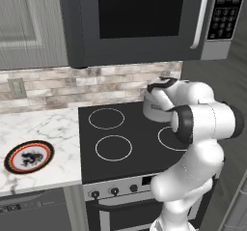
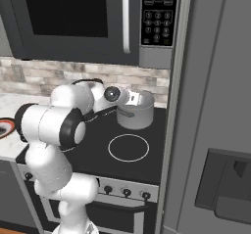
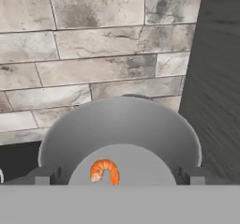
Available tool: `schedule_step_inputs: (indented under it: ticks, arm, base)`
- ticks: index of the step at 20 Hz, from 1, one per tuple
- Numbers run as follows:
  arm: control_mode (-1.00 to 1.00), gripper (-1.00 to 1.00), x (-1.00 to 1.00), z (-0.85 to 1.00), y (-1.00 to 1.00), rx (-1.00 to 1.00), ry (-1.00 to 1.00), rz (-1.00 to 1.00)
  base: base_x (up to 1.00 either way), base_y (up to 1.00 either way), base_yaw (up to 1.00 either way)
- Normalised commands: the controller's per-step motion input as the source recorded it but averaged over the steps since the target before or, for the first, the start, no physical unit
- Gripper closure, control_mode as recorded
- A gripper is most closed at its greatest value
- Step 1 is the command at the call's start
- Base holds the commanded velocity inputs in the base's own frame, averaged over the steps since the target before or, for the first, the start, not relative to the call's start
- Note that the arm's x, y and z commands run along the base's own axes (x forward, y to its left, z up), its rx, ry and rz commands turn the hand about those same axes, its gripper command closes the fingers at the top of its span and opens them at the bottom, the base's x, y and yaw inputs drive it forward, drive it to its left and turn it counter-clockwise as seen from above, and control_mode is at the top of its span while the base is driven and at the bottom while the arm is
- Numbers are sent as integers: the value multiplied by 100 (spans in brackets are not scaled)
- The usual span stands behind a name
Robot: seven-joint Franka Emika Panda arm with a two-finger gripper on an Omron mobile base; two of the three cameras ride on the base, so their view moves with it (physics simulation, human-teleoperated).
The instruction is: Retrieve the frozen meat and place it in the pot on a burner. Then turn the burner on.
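I am working in a home kitchen. I see a black stove (image 1: 126,138) with burner rings and knobs, a microwave (image 1: 140,20) above it, a marble counter (image 1: 43,128), a stone tile backsplash (image 1: 72,86), and a grey refrigerator (image 2: 215,130) beside the stove.

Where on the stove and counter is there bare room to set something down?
Free: the two left burner rings and the front right ring; also marble counter behind the plate. Crowded: the back right corner, where the pot stands with the gripper above it.

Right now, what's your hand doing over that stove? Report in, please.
Gripper open, above the pot. Frozen meat lies on the pot's floor, released. Nothing in the way; burner knobs next.
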Motion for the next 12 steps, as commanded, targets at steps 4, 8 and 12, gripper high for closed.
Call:
schedule_step_inputs:
  ticks: [4,8,12]
  arm:
    - [-100,-100,-74,39,0,0,-7,0]
    - [-100,-100,-84,42,0,0,-6,0]
    - [-100,-100,-86,38,0,0,-8,0]
  base:
    - [0,0,0]
    - [0,0,0]
    - [0,0,0]
